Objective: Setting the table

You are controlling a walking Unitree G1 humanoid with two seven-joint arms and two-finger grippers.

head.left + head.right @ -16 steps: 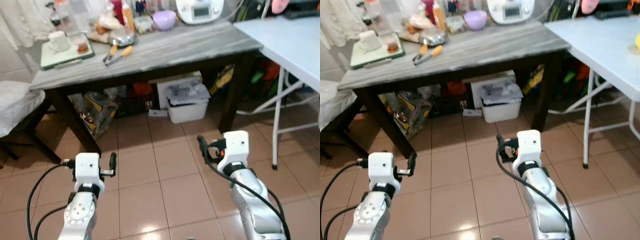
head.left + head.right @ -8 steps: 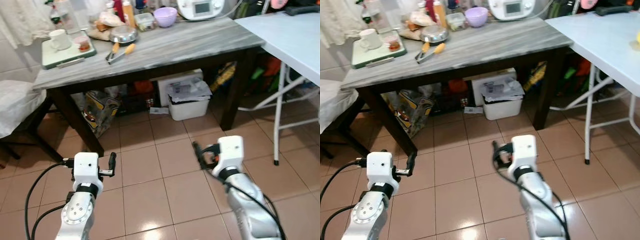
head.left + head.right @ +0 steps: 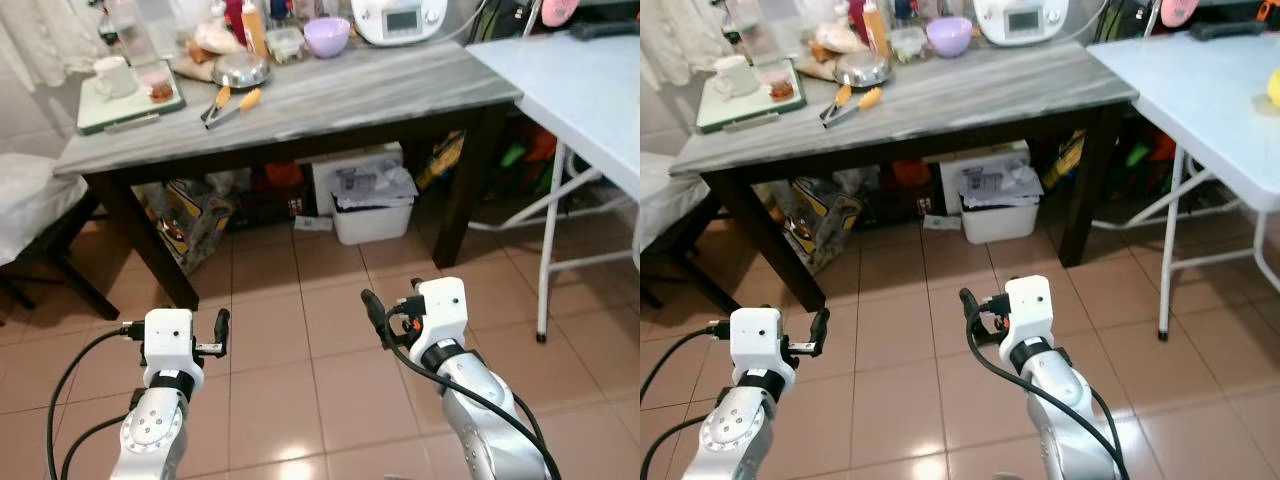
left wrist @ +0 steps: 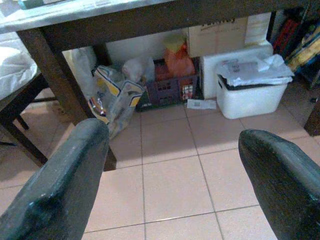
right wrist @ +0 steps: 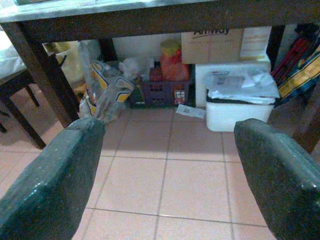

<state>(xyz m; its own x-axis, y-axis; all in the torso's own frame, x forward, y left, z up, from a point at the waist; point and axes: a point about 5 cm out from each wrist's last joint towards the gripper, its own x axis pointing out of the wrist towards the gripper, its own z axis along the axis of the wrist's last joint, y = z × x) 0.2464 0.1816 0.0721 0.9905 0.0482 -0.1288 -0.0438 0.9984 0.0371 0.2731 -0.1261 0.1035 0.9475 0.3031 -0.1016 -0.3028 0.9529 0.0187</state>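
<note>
Two silver arms reach forward over the pinkish floor tiles [image 3: 330, 380], neither holding anything. The left gripper [image 4: 170, 180] has its black fingers [image 4: 65, 185] spread wide apart, with bare tile between them; the right gripper [image 5: 165, 175] is likewise spread, its fingers [image 5: 50, 175] far from each other and empty.

Ahead of both grippers, under the table, stands a white plastic bin stuffed with crumpled paper [image 3: 375, 205], nearer the right gripper. Ahead of the left gripper a printed yellow and black bag [image 4: 112, 97] slumps against a dark wooden table leg [image 3: 150, 245], and between the bag and the bin sits a dark crate with orange packets [image 4: 167, 85]. A brown cardboard box [image 5: 215, 45] rests behind the bin.

Above and beyond the grippers runs the grey streaked wooden table top [image 3: 370, 85]. On it, beyond the left gripper, lies a green tray [image 3: 125, 105] carrying a white mug [image 3: 110, 75] and a small clear cup with something red inside [image 3: 160, 85]. Just beside the tray lie tongs with orange handles [image 3: 230, 105], and behind them a shiny steel bowl [image 3: 243, 70]. Farther back stand a lilac bowl [image 3: 328, 35] and a white kitchen appliance with a display [image 3: 400, 18]. Off beyond the right gripper stands a pale folding table [image 3: 590, 90] on white metal legs.
</note>
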